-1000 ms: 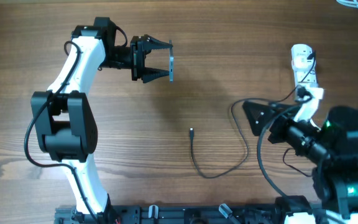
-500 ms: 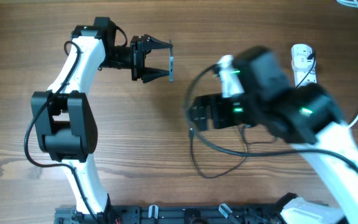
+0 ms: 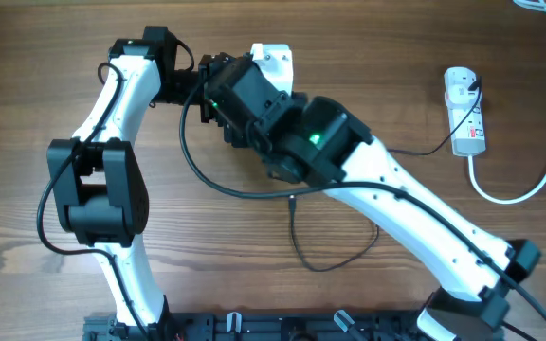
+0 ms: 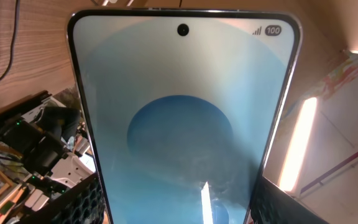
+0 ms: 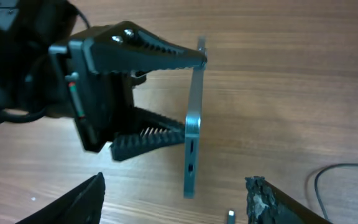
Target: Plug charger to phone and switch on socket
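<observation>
one brown wooden desk (image 3: 27, 38) carries everything, with bare wood along its left side and between the arms and the far right. two white-and-black arms meet at upper centre. in the overhead view the right arm (image 3: 396, 199) stretches across and covers the hand of the left arm (image 3: 112, 123). one white elongated socket strip (image 3: 464, 112) lies near the right edge, with one thick white cord (image 3: 510, 194) looping beside it. one rectangular smartphone with a pale blue lit screen (image 4: 182, 124) fills the left wrist view. only the right wrist view shows the left hand (image 5: 192, 93) clamped on it, edge-on and upright. one thin black charger cable (image 3: 328, 268) lies on the desk, its tip well apart from the phone. the right hand (image 5: 176, 183) is spread wide and empty, just beside the phone.
</observation>
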